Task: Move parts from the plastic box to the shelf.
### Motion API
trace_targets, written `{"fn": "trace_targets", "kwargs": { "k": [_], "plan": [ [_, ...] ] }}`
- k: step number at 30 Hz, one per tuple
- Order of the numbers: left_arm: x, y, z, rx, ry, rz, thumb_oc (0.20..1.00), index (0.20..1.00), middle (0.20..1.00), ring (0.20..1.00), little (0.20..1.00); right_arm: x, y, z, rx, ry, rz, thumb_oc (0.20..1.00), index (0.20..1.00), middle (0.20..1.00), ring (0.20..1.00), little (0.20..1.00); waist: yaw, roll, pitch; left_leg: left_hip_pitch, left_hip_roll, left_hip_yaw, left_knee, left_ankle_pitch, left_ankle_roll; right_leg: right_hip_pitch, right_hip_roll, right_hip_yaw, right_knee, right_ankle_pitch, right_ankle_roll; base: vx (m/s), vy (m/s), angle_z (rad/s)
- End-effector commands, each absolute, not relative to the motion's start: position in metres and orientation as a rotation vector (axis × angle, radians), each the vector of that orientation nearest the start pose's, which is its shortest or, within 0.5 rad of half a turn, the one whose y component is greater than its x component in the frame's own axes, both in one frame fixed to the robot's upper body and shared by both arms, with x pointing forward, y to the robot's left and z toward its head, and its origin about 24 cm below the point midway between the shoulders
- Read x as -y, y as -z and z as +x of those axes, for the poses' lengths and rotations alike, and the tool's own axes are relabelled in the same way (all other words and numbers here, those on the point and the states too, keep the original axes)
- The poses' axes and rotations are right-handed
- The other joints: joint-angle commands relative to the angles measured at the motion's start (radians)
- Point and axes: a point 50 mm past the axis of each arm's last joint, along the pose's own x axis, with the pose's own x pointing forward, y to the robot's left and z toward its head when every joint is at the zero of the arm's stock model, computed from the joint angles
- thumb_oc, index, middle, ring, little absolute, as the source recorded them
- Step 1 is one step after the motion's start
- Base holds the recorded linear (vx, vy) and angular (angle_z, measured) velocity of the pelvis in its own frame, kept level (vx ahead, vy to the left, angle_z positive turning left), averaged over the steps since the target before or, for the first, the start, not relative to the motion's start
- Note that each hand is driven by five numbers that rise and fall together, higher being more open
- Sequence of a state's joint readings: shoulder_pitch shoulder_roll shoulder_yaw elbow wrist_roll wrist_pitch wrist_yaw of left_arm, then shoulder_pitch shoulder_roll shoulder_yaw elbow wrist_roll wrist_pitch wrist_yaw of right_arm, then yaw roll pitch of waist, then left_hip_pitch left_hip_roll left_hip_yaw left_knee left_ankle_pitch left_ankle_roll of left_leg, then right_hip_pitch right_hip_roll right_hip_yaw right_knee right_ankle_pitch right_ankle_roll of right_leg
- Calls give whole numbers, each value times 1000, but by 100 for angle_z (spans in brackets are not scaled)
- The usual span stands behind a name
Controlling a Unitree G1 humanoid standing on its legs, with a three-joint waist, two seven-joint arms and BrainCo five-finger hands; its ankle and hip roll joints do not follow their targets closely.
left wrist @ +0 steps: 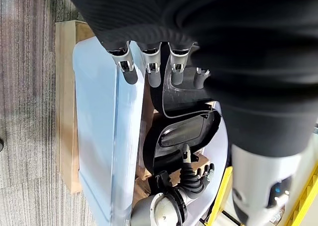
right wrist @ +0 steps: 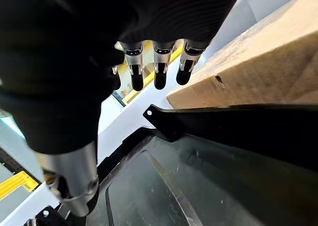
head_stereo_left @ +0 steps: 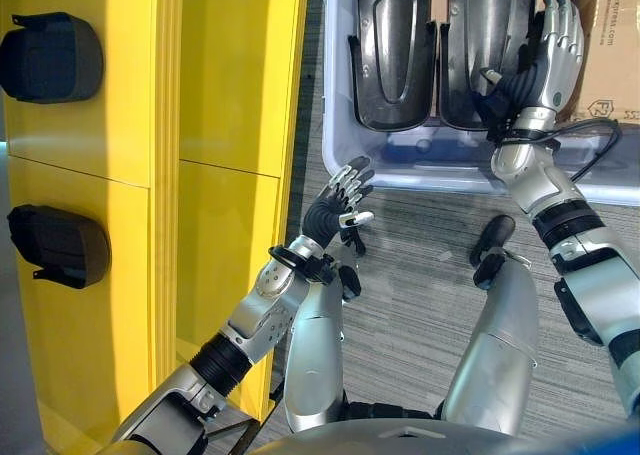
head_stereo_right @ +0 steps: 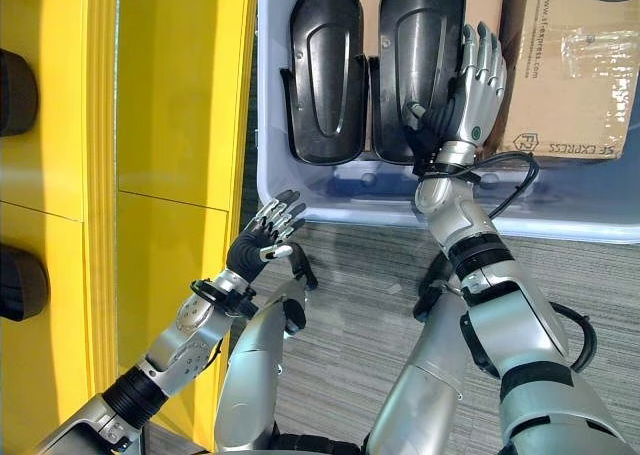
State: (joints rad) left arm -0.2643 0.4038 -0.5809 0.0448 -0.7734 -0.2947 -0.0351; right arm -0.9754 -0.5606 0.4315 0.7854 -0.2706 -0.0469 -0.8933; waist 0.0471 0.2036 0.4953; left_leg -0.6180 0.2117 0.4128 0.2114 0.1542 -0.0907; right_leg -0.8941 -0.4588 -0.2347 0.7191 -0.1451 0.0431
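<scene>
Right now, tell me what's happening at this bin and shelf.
The robot is reaching into the plastic box with its right hand, fingers straight, over the right-hand one of two black molded parts standing side by side there; no grasp is visible yet. The other part sits untouched to its left. The left hand hovers open, holding nothing, just short of the box's near rim. Two similar black parts already sit on the yellow shelf. A cardboard box stands inside the bin.
</scene>
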Motion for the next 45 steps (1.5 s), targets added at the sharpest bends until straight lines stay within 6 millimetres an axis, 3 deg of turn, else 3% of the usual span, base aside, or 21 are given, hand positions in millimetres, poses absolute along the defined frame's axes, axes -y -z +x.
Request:
{"fn": "trace_targets", "kwargs": {
  "k": [1,6,14,27,34,39,45],
  "plan": [
    [-82,-100,267,245,589,-381,1000,1000,1000,1000,1000,219,-243,386,659,761,-836,1000,1000,1000,1000,1000,-2,98,25,-73,-4,23,119,-182,0,13,82,-55,80,-146,-15,0,0,0],
    [-78,-100,267,250,598,-375,1000,1000,1000,1000,1000,221,-234,385,609,790,-711,1000,1000,1000,1000,1000,-7,97,25,-84,-4,22,119,-182,-2,1,89,-52,78,-145,-17,2,-4,1],
    [-75,-102,269,247,593,-375,1000,1000,1000,1000,1000,215,-224,387,563,774,-697,1000,1000,1000,1000,1000,-13,96,25,-86,-5,25,115,-181,-2,-4,93,-45,69,-139,-14,0,0,0],
    [-71,-105,275,246,607,-337,1000,1000,1000,1000,1000,225,-187,395,274,729,-718,1000,1000,1000,1000,1000,-5,95,25,-113,-7,15,122,-180,0,-22,88,-44,74,-133,-13,0,0,0],
    [-72,-107,277,246,613,-319,1000,1000,1000,1000,1000,234,-160,396,81,709,-621,1000,1000,1000,1000,1000,7,90,25,-129,-5,4,128,-180,-1,-27,86,-50,77,-130,-11,-5,-27,5],
    [-72,-111,279,247,617,-316,1000,1000,1000,1000,1000,237,-148,395,1,695,-671,1000,1000,1000,1000,1000,7,87,25,-133,-3,1,127,-177,-2,-31,86,-50,79,-129,-11,0,0,0],
    [-71,-110,281,245,624,-309,1000,1000,1000,1000,1000,244,-141,395,-141,668,-905,1000,1000,1000,1000,1000,21,85,25,-144,1,-8,127,-172,-4,-30,86,-62,74,-123,-10,0,0,0]
  ]
}}
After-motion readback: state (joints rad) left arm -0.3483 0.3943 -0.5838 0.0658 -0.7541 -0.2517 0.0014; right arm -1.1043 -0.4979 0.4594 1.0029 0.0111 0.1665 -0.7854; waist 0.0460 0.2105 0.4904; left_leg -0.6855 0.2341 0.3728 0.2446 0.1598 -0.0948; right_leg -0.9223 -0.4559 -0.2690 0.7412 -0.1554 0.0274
